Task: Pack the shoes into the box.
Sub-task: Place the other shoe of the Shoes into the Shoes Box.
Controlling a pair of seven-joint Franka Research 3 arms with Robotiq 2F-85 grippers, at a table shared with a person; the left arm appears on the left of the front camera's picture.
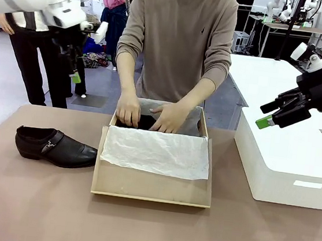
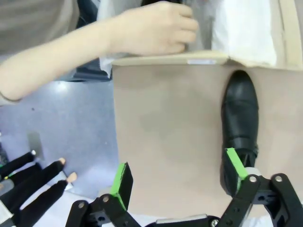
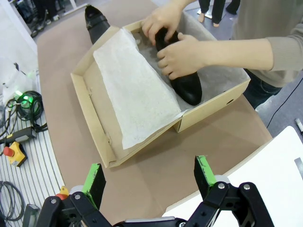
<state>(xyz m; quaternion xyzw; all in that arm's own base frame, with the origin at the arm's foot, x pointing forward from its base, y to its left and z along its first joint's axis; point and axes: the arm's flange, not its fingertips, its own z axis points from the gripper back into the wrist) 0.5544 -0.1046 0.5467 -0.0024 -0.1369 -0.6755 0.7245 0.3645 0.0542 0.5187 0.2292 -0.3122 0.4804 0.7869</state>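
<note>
Left wrist view: my left tool (image 2: 179, 172) hangs wide open and empty over one shoe (image 2: 240, 113) on the counter (image 2: 165, 127) beside the box (image 2: 165, 60); right tool (image 3: 149, 177) likewise empty. Glossy leather looks slippery and stiff; I'd pinch the heel collar.

Front cam: fixed on the robot's side, raised, facing across the table (image 1: 34, 211) at the person (image 1: 182, 35) opposite, with the whole box (image 1: 150, 188) at middle range. Left wrist cam: high, looking straight down over the table's left part at the loose shoe (image 2: 240, 113) and a box corner. Right wrist cam: high, tilted down onto the box from its right; all three views share the box and the loose shoe.
</note>
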